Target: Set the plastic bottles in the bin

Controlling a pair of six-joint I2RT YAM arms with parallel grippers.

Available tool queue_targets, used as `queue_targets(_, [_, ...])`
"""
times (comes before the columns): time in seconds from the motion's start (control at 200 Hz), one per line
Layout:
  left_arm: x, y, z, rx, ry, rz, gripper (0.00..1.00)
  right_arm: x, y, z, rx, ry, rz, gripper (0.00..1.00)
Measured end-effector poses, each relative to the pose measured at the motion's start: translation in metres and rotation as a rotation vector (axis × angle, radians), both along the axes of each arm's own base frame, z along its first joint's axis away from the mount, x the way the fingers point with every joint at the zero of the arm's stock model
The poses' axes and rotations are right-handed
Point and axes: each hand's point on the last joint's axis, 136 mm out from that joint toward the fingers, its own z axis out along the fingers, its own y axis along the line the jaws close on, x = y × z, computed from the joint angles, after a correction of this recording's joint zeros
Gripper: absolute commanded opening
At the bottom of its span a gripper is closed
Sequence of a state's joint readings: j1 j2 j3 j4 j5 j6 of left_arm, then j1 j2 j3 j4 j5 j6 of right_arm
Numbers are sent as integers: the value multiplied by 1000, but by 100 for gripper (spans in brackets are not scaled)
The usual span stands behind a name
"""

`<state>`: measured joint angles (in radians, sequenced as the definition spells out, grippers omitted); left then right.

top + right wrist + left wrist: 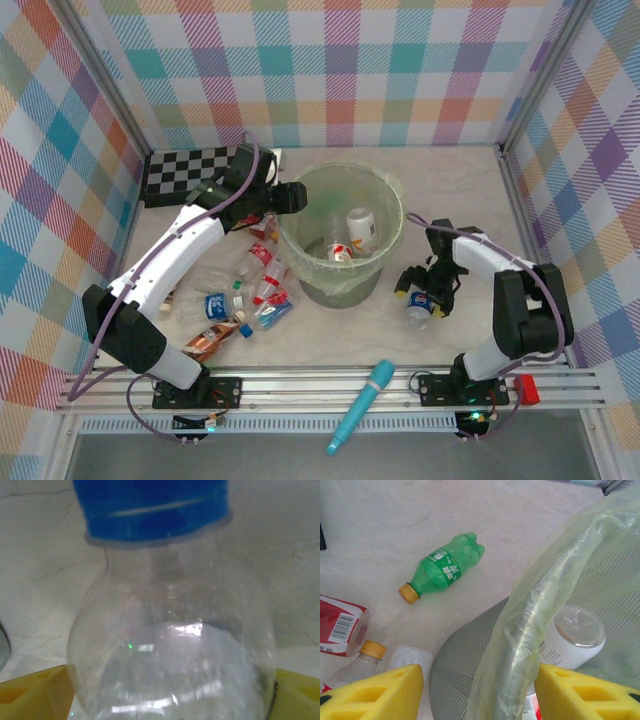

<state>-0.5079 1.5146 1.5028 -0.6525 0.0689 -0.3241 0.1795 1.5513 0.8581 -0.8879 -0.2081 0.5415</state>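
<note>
My right jaws stand wide, with one yellow pad [30,697] on each side of a clear bottle [170,645] that has a blue label. I cannot tell if the pads touch it. That bottle stands upright on the table [470,200], just to the right of the bin [345,288]. My left jaws are partly open at the bin's left rim. One pad is outside and one is inside, and the wall and its thin bag sit loose in the gap. The table is pale like stone, with thin dark lines in it. Around it are walls [330,70] of checked cloth in pink, blue, yellow and green. The bin is round, pale green and see-through, and it is much bigger than any bottle. It stands near the middle of the table. Inside it I count two bottles: a white bottle [575,635] and a red-label bottle [340,252]. Left of the bin is a heap of bottles [250,298] with red, blue and orange-brown labels. There are about seven, but they are too jumbled to count for sure. One green bottle [445,569] with a yellow cap lies alone on the table past my left jaws. One checkerboard [190,170] lies flat in the far left corner. One long teal tube [362,405] lies on the front rail.
</note>
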Motion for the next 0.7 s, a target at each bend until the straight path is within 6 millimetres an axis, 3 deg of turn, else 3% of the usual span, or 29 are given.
queue_targets(0.33, [0, 0, 0, 0, 0, 0, 61, 5, 1, -9, 3, -1, 3, 90])
queue_targets(0.7, [0, 0, 0, 0, 0, 0, 61, 6, 1, -6, 6, -16, 6, 80])
